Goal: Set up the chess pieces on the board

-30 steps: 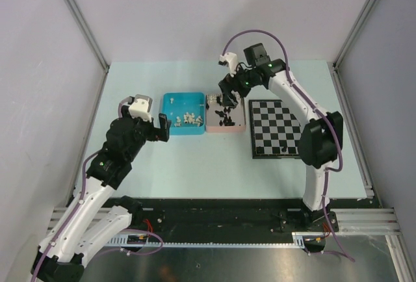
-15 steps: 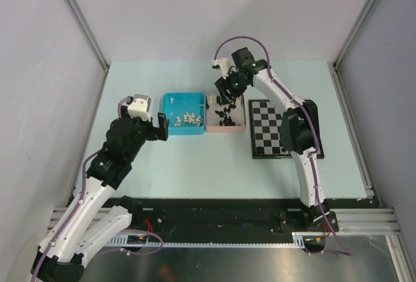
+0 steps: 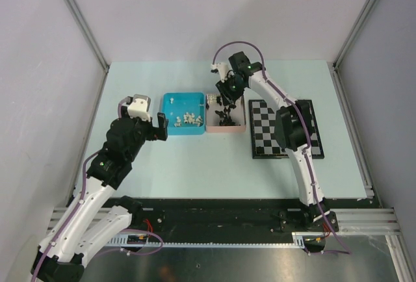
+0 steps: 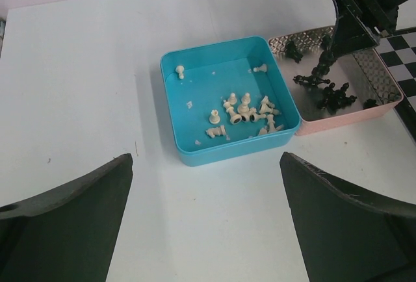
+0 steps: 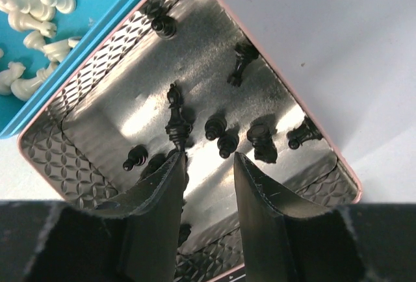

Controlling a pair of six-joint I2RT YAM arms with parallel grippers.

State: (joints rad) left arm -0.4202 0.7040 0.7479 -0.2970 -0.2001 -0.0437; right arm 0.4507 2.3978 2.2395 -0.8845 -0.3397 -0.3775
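Lately the right tool (image 5: 208, 160) has been carried further over the pink tray (image 3: 238, 128) and lowered among the black chess pieces (image 5: 216, 126), and its jaws have been drawn from wide to narrow. A slim gap is left between them in which only tray floor is seen, so nothing can be said to be held, though a tall black piece (image 5: 174, 114) stands just beyond one fingertip. A pick is judged to be under way, with placing on the board (image 3: 263, 132) yet to come. The board's middle is now hidden by the right arm. The left tool (image 4: 207, 162) has been kept wide and empty, short of the blue tray (image 4: 170, 110) of white chess pieces (image 4: 244, 110). The bench (image 3: 195, 158) is pale and plain, enclosed by grey panels (image 3: 39, 67) on metal posts (image 3: 78, 22)
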